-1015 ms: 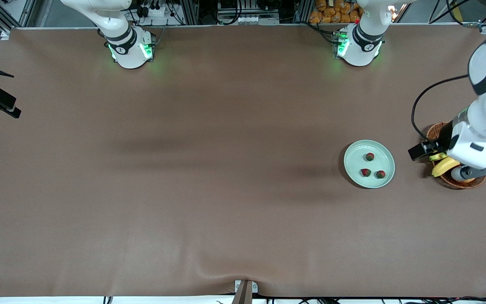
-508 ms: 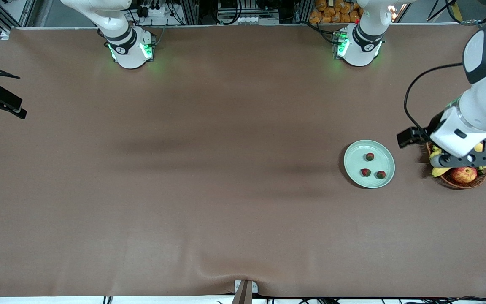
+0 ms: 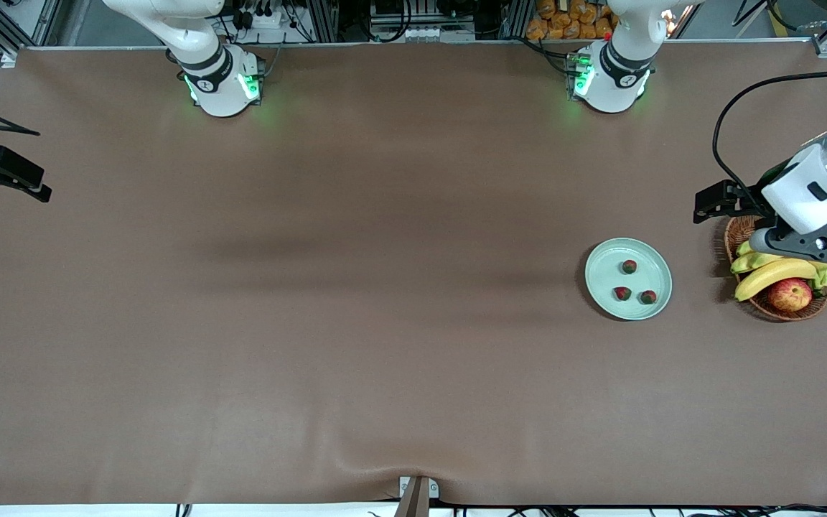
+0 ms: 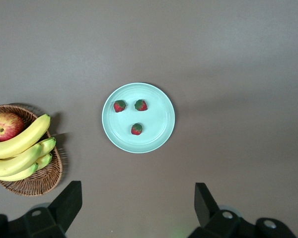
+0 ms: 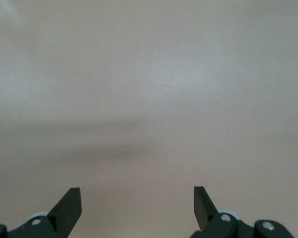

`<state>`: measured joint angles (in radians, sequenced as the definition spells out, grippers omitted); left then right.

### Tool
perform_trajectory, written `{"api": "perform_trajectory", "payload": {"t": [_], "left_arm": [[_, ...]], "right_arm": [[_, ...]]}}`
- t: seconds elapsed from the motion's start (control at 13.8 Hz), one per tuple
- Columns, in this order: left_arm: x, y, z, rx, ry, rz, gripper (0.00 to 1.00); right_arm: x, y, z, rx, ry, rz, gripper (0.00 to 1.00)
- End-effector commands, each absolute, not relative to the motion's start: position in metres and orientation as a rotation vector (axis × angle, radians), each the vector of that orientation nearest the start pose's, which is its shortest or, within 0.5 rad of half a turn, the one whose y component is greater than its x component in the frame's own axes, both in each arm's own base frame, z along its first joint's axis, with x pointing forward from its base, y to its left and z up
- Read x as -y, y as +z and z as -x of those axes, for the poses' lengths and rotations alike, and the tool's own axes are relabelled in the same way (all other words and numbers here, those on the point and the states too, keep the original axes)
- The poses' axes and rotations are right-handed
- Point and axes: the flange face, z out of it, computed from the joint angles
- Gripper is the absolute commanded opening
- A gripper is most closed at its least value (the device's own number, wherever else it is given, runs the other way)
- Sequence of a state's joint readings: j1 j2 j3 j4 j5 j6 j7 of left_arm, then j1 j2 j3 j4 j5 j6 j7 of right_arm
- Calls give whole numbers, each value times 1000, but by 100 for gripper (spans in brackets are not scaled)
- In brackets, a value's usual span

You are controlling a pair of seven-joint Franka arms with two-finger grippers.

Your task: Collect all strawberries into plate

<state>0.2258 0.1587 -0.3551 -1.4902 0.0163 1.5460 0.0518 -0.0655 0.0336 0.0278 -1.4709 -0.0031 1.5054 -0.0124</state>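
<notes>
Three strawberries (image 3: 633,285) lie in the mint-green plate (image 3: 602,283) beside the wicker basket (image 3: 815,310), over which the left gripper (image 4: 138,210) hangs empty, jaws wide; the right gripper (image 5: 137,208), equally wide, waits; lifting clear looks best.

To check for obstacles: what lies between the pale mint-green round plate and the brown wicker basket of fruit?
Nothing: only bare brown table cover separates the pale mint-green round plate from the brown wicker basket, as the front view and the left wrist view show.

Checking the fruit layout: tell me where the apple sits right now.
In the front view, the apple lies in the wicker basket against the bananas, toward the lower rim, beside the plate.
</notes>
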Motion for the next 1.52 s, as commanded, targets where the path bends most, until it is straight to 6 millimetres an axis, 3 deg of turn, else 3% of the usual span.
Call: {"api": "perform_trajectory", "payload": {"t": [0.0, 0.15, 0.36, 0.65, 0.87, 1.02, 1.16, 1.31, 1.45], "left_arm": [[57, 581, -586, -309, 146, 3153, 100], [50, 609, -557, -255, 201, 3127, 100], [50, 612, -554, -251, 205, 3124, 100], [20, 605, -550, -148, 226, 3136, 100], [37, 603, -542, -42, 231, 3128, 100], [43, 609, -528, 13, 218, 3111, 100], [27, 614, -520, 50, 215, 3093, 100], [26, 617, -504, 92, 179, 3095, 100], [13, 635, -501, 27, 127, 3107, 100]], "right_arm": [[21, 644, -561, -27, 19, 3143, 100], [20, 644, -561, -25, 19, 3143, 100], [16, 645, -561, -17, 12, 3142, 100], [16, 639, -565, -17, 34, 3142, 100], [16, 637, -565, -15, 41, 3142, 100], [17, 637, -566, -17, 39, 3144, 100], [17, 637, -565, -17, 39, 3142, 100], [18, 638, -565, -22, 36, 3142, 100], [18, 638, -565, -22, 36, 3142, 100]]}}
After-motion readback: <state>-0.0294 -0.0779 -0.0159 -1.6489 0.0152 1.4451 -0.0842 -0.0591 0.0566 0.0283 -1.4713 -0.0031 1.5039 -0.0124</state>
